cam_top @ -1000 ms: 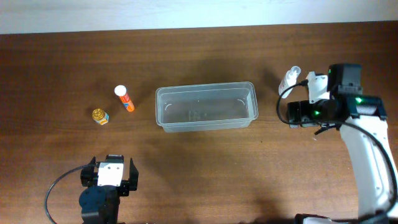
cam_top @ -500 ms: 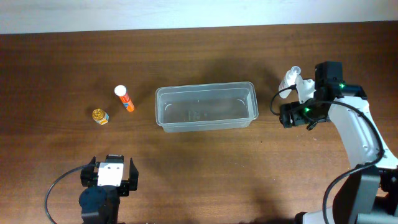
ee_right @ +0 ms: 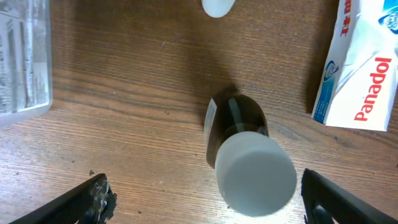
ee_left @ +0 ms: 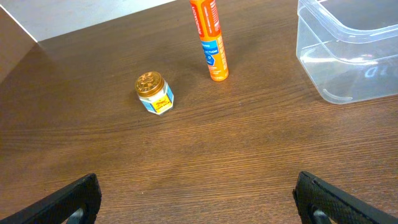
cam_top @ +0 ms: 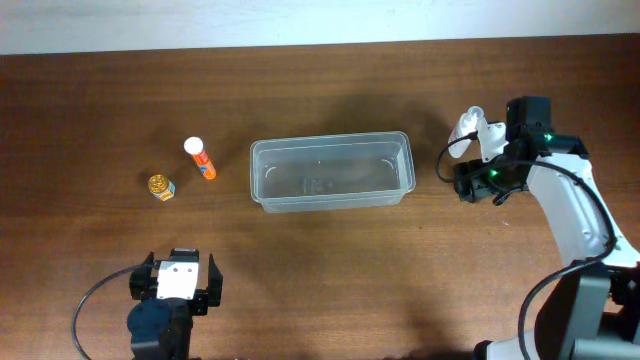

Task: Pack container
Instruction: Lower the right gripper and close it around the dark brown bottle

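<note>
The container (cam_top: 330,172), a clear plastic tub, lies empty at the table's middle; its corner shows in the left wrist view (ee_left: 348,56) and its edge in the right wrist view (ee_right: 22,62). My right gripper (cam_top: 466,183) hangs just right of it, open (ee_right: 208,196), over an upright dark bottle with a white cap (ee_right: 255,174). The cap sits between the jaws, nearer the right one, with a gap on both sides. My left gripper (cam_top: 178,285) rests open near the front left edge (ee_left: 199,196), nothing between its fingers.
An orange tube (cam_top: 201,159) (ee_left: 209,37) and a small gold-lidded jar (cam_top: 161,187) (ee_left: 153,93) stand left of the tub. A white bottle (cam_top: 466,125) and a Panadol box (ee_right: 360,68) lie close to the right gripper.
The right arm has swung in, and its gripper has shifted a little left toward the tub. The left arm and the objects have not moved.
</note>
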`<state>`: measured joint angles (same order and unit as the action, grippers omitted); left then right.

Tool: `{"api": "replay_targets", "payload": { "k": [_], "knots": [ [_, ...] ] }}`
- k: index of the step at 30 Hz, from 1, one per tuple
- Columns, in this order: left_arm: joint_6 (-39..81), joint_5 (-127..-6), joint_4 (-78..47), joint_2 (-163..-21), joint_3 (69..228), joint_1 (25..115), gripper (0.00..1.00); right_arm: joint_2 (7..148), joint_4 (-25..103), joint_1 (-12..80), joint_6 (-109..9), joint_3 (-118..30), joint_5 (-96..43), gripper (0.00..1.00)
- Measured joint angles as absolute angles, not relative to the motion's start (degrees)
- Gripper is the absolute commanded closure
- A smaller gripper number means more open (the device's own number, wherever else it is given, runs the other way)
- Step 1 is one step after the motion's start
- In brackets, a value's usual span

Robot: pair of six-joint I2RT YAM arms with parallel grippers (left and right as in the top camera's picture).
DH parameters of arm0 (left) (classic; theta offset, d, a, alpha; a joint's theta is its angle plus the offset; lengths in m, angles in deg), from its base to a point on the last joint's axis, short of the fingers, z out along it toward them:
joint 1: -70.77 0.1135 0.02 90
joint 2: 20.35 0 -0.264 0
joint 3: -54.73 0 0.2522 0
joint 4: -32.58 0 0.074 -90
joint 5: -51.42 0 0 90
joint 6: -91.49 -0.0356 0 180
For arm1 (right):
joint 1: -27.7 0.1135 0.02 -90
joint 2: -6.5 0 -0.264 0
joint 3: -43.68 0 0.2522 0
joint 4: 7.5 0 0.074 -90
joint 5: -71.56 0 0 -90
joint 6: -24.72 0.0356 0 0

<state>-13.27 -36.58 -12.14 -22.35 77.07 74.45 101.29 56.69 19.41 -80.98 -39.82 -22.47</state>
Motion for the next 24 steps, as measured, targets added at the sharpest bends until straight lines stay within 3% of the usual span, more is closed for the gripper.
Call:
{"api": "replay_targets", "payload": {
  "k": [24],
  "knots": [
    [-13.25,-36.58,-12.14,-22.35,77.07,74.45,0.0,106.66,53.19,15.3,-80.94,-39.84,-23.06,0.12]
  ]
}}
